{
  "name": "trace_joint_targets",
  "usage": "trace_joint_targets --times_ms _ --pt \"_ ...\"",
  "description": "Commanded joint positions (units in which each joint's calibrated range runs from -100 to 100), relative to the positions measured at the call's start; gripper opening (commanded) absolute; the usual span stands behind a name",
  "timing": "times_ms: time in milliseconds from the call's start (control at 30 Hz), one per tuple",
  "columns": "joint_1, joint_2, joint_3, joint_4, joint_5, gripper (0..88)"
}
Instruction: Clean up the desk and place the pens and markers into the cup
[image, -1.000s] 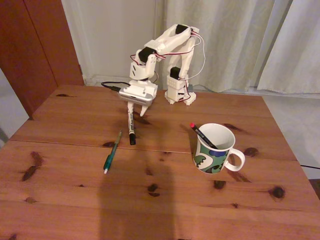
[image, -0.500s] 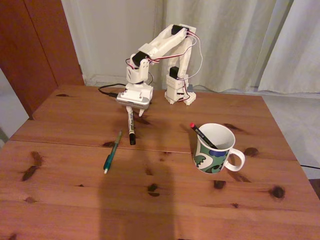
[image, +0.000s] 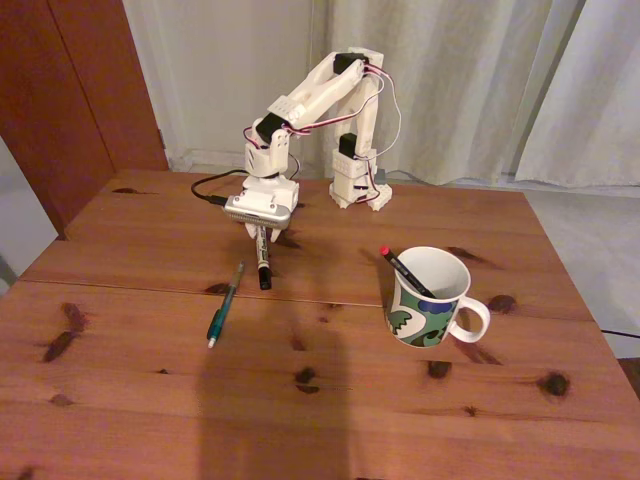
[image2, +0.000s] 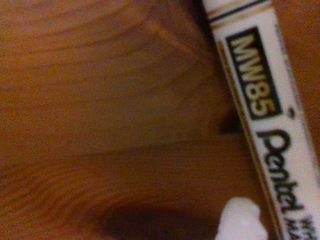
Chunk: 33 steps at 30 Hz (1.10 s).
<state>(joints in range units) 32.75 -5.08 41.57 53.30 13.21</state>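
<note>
Nearest me on the desk (image: 150, 400) lies the teal-green pen (image: 225, 304), untouched. To its right stands the cup (image: 430, 297), with the thin black pen (image: 404, 270) leaning inside, red end up, so one piece looks tidied. Farther back the gripper (image: 262, 233) is low over the white marker (image: 262, 256), probably lining up a grasp; its fingers have not closed, and are still partly open. The wrist view adds the marker's (image2: 260, 105) printed label, "Pentel MW85", and a white fingertip (image2: 239, 217) just beside the barrel.
</note>
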Motion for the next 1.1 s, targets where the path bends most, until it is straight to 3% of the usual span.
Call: trace_joint_targets --times_ms 0,333,467,833,1067 --pt "0.0 0.9 -3.1 -2.2 0.1 14.4" --pt "0.3 3.1 -3.1 -3.3 0.4 13.7" --pt "0.3 3.1 -2.9 -3.3 0.4 0.1" --pt "-1.9 -1.5 -3.2 -3.3 -0.3 0.8" --pt "-9.6 -13.1 -2.4 -3.3 -8.9 0.8"
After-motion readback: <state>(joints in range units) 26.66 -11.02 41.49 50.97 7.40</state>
